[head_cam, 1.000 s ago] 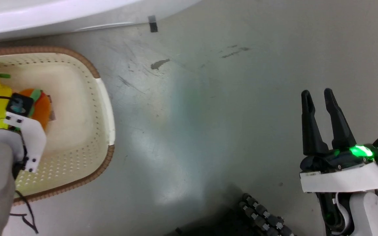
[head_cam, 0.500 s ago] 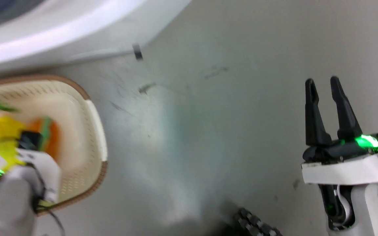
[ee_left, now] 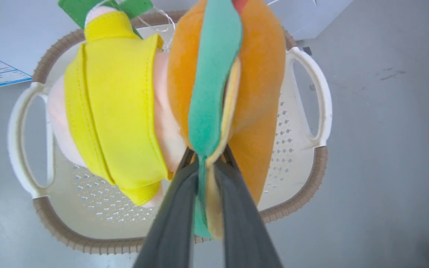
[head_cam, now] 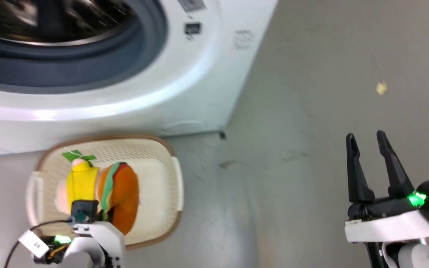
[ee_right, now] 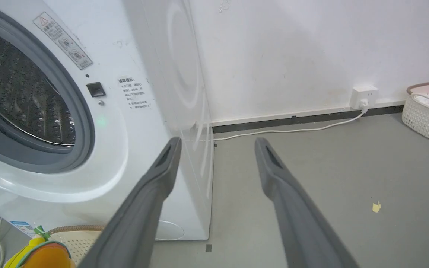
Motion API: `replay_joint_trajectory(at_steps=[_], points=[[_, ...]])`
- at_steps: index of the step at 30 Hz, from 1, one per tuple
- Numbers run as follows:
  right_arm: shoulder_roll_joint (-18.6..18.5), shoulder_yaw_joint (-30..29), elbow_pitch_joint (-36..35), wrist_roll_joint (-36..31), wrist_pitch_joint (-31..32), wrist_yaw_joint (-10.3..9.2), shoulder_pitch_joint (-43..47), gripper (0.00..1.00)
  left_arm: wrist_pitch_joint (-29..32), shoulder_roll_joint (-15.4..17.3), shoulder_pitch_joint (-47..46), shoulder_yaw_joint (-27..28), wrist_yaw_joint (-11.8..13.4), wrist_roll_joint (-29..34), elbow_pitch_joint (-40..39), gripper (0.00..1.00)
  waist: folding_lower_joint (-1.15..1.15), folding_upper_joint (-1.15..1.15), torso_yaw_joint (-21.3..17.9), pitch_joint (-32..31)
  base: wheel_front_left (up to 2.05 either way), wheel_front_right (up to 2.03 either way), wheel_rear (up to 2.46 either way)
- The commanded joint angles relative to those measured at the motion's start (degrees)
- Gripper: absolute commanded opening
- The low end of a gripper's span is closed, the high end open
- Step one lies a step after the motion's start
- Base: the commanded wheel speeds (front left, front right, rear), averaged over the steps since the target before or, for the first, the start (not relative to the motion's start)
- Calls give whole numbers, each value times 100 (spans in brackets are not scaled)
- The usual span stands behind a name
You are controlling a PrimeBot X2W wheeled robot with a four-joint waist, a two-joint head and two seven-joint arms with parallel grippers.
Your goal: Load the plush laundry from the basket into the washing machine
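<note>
Your left end effector (ee_left: 207, 152) is pinched tight on the burger toy (ee_left: 263, 74), now lifted over the basket (ee_left: 307, 178) with the doll (ee_left: 114, 104) beside it, and the washer (head_cam: 199, 74) has come into view ahead, so loading comes next; your right end effector (head_cam: 365, 134) is open, empty.

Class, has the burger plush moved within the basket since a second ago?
Yes: the burger plush has risen off the basket floor, held by the left gripper.

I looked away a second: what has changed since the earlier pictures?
The left gripper, shut on the burger plush, has lifted it above the basket, the doll rising alongside. The camera tilted up, showing the washing machine opening. The right gripper stayed open over the floor; the basket stayed put.
</note>
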Motion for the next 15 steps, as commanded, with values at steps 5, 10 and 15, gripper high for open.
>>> replay_joint_trajectory(at_steps=[5,10,15], points=[[0,-23,25,-131,-26,-4,196,100,-119,-123,467,149,57,29,-952,0,1,0,653,-757,0,0,0],[0,-38,39,-159,-26,-4,245,100,-122,-122,1044,472,199,188,-2349,0,1,0,754,-867,0,0,0],[0,-89,-20,-209,-26,-4,222,100,-123,-258,1277,889,304,319,-3791,0,1,0,842,-726,0,0,0]])
